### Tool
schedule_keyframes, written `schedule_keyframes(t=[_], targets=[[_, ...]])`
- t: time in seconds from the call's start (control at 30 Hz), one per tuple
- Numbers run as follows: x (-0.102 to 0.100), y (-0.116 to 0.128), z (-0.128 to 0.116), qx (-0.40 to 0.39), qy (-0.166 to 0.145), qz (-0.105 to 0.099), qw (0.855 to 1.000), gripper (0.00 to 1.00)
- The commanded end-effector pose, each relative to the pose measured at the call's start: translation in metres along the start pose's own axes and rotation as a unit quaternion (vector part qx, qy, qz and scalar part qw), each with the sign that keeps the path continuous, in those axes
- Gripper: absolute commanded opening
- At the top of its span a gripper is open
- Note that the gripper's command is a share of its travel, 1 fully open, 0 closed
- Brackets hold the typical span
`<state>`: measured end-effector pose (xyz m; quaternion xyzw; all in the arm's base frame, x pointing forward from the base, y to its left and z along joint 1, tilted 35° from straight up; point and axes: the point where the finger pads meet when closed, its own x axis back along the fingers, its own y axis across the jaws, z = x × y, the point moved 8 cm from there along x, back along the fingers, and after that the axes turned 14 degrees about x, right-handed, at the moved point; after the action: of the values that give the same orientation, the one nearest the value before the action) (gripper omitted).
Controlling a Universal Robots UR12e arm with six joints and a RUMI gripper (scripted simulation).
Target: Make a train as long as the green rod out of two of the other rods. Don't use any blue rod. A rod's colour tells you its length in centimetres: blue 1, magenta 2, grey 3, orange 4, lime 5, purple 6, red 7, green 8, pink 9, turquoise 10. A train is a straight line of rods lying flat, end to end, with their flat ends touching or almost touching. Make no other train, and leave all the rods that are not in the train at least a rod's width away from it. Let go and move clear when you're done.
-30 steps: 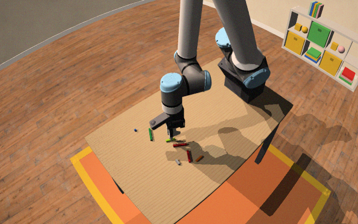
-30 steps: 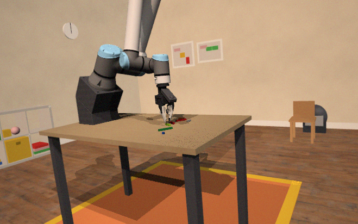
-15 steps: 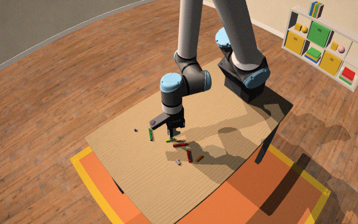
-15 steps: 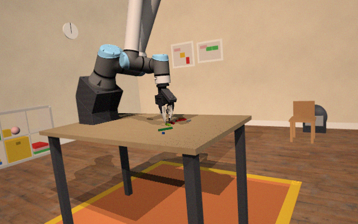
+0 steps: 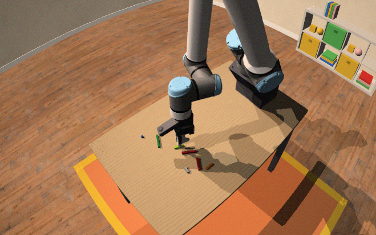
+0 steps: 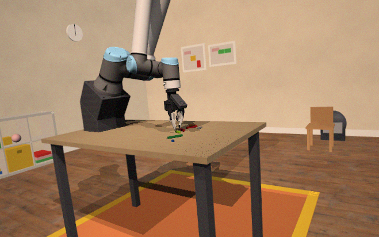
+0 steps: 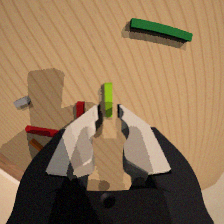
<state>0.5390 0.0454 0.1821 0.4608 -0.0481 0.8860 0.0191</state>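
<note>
- Straddling one end of the lime rod (image 5: 176,147) (image 6: 177,132) (image 7: 108,95), the fingers (image 5: 179,141) (image 6: 173,123) stood slightly apart, gripping nothing; the rod lay flat on the desk (image 5: 142,163) (image 6: 143,138).
- Seven rods were there: one lime, one green rod (image 5: 158,141) (image 6: 175,136) (image 7: 161,30) to the left, one blue rod (image 5: 142,136) (image 6: 172,140), one grey rod (image 5: 186,169) (image 6: 200,127) (image 7: 22,102), one orange rod (image 5: 209,166) (image 7: 36,145), one red rod (image 5: 189,152) (image 6: 182,129) (image 7: 80,109) near the lime and another red rod (image 5: 198,163) (image 6: 191,126) (image 7: 42,131).
- The arm (image 5: 199,29) (image 6: 140,32) reached down, its wrist upright.

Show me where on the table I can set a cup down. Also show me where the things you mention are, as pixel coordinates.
In the top view, there is room below-left of the grey rod (image 5: 186,169) (image 6: 200,127) (image 7: 22,102), towards the table's edge, and a shadowed stretch between the orange rod (image 5: 209,166) (image 7: 36,145) and the arm's base (image 5: 245,84) (image 6: 88,117). It is crowded around the red rods (image 5: 189,152) (image 5: 198,163) (image 6: 191,126) (image 7: 42,131) and under the tool (image 5: 179,145) (image 6: 177,129) (image 7: 108,105).
</note>
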Motion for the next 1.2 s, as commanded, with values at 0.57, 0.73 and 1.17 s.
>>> schedule_keyframes(t=[0.57, 0.73, 1.17], targets=[[-0.016, -0.001, 0.0, 0.0, 0.0, 0.0, 1.0, 0.14], [-0.015, 0.0, 0.0, 0.0, 0.0, 0.0, 1.0, 0.14], [-0.015, 0.0, 0.001, 0.0, 0.001, 0.0, 1.0, 0.14]])
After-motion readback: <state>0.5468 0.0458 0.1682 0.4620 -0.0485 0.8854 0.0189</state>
